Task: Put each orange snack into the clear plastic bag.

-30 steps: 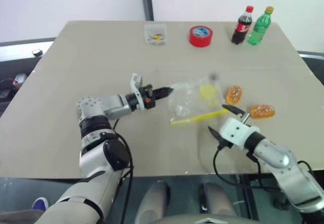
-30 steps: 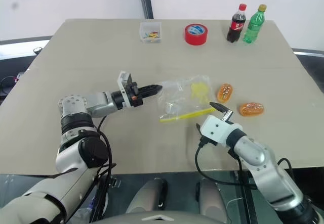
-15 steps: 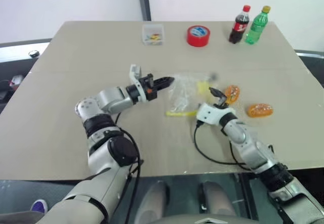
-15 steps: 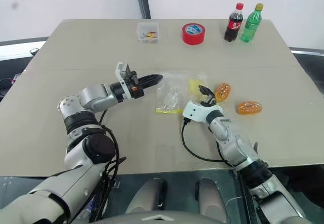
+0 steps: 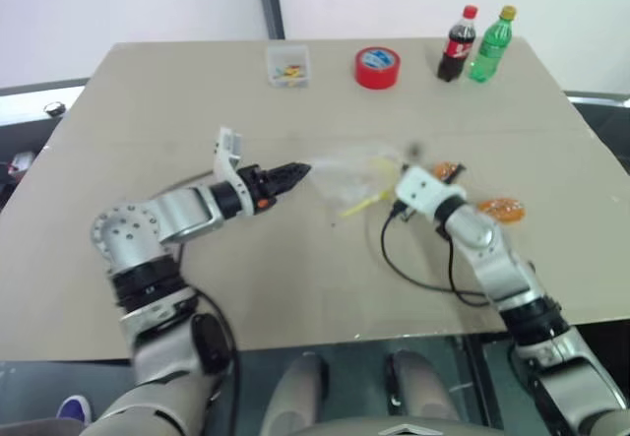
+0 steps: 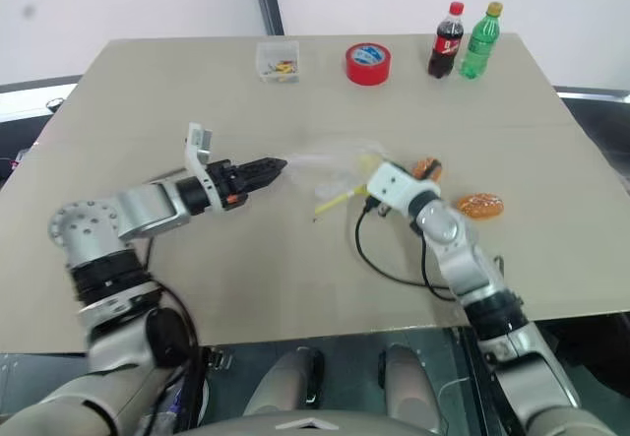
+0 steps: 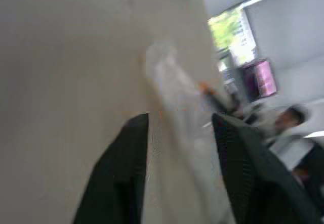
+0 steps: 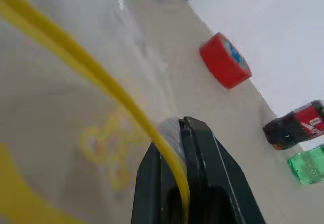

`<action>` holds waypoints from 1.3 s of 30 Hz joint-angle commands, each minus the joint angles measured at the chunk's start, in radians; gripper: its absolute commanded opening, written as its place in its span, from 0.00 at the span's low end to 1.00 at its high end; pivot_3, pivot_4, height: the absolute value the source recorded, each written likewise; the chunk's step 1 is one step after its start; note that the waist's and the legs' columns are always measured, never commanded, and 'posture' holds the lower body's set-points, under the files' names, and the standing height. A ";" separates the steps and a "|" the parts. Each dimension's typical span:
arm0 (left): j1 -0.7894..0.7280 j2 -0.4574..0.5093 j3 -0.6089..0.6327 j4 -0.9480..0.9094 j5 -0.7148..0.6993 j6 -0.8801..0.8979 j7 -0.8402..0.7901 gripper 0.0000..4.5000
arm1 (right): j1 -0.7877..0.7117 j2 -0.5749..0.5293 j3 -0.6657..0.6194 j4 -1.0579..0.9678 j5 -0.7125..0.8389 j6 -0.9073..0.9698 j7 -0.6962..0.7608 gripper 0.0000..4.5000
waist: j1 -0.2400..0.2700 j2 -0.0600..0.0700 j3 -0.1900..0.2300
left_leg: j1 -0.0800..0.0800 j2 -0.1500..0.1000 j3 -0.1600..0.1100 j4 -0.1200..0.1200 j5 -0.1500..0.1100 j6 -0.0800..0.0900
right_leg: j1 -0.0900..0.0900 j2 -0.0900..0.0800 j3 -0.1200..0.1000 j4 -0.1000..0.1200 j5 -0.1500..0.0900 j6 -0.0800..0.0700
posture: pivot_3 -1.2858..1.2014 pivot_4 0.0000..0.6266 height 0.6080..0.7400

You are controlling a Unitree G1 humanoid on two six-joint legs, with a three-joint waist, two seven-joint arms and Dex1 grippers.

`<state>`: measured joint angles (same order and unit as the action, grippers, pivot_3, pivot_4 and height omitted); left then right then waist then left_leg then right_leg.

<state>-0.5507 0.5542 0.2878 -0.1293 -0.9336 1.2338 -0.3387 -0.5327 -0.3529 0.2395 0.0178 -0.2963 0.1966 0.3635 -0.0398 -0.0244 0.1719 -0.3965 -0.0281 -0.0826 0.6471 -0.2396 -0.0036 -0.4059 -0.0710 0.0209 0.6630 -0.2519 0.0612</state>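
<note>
Right gripper had moved to the clear plastic bag, jaws clamped on its yellow strip; left gripper jaws parted beside the crumpled film.

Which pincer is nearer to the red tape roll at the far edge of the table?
The right. The right pincer, shut on the clear plastic bag, sits almost straight below the red tape roll in the head view; the left pincer is farther out to its left.

Right hand pinching clear plastic bag at yellow strip.
</note>
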 commanded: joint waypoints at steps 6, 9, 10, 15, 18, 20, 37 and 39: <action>0.123 0.165 -0.338 -0.271 0.575 -0.866 -0.359 0.56 | -0.168 -0.014 -0.011 0.072 0.039 0.063 0.114 0.00 | 0.018 0.001 0.001 | -0.005 0.000 0.001 -0.002 0.000 0.000 | -0.004 -0.001 0.001 -0.003 0.000 -0.001 | 0.52 0.24 0.97; 0.168 0.184 -0.387 -0.312 0.709 -1.042 -0.381 0.56 | -0.200 -0.008 0.006 0.103 0.021 0.063 0.116 0.00 | 0.020 0.002 0.001 | -0.005 0.000 0.004 -0.005 0.000 0.001 | -0.006 -0.001 0.003 -0.003 0.000 -0.001 | 0.52 0.24 0.97; 0.176 0.184 -0.386 -0.307 0.733 -1.086 -0.384 0.56 | -0.209 -0.004 0.011 0.114 0.015 0.063 0.115 0.00 | 0.020 0.002 0.001 | -0.004 0.000 0.006 -0.007 0.000 0.001 | -0.007 -0.001 0.005 -0.004 0.000 -0.001 | 0.52 0.24 0.97; 0.211 0.173 -0.386 -0.311 0.844 -1.151 -0.350 0.56 | -0.240 0.024 0.025 0.168 0.001 0.071 0.094 0.00 | 0.018 0.002 0.001 | -0.004 0.002 0.007 -0.008 0.000 0.001 | -0.008 0.000 0.005 -0.004 0.000 -0.001 | 0.52 0.24 0.97; 0.196 0.147 -0.418 -0.306 0.896 -1.157 -0.337 0.56 | -0.255 0.043 0.029 0.173 -0.003 0.077 0.089 0.00 | 0.019 0.002 0.001 | -0.004 0.002 0.007 -0.006 -0.001 0.003 | -0.008 0.000 0.005 -0.002 0.000 0.000 | 0.52 0.24 0.97; 0.180 0.128 -0.444 -0.287 0.942 -1.148 -0.326 0.56 | -0.261 0.055 0.030 0.171 -0.002 0.080 0.090 0.00 | 0.018 0.002 0.001 | -0.004 0.002 0.007 -0.005 -0.001 0.003 | -0.007 0.001 0.005 -0.002 0.000 0.000 | 0.52 0.24 0.97; 0.114 0.040 -0.496 -0.150 1.133 -1.211 -0.284 0.01 | -0.243 0.078 0.037 0.117 -0.007 0.123 0.098 0.00 | 0.002 0.002 0.001 | -0.004 0.002 0.006 -0.003 -0.001 0.002 | -0.007 0.001 0.004 0.000 0.000 0.000 | 0.52 0.24 0.97; 0.113 0.039 -0.481 -0.131 1.126 -1.220 -0.278 0.01 | -0.238 0.068 0.043 0.115 -0.021 0.120 0.095 0.00 | 0.001 0.002 0.001 | -0.004 0.002 0.006 -0.003 -0.001 0.002 | -0.007 0.001 0.004 0.000 0.000 0.000 | 0.52 0.24 0.97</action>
<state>-0.4258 0.5953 -0.2273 -0.2616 0.1965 0.0338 -0.6310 -0.7671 -0.2743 0.2813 0.1805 -0.3067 0.3243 0.4631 -0.0388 -0.0222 0.1731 -0.4006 -0.0264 -0.0767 0.6443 -0.2403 -0.0012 -0.4127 -0.0698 0.0246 0.6635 -0.2517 0.0610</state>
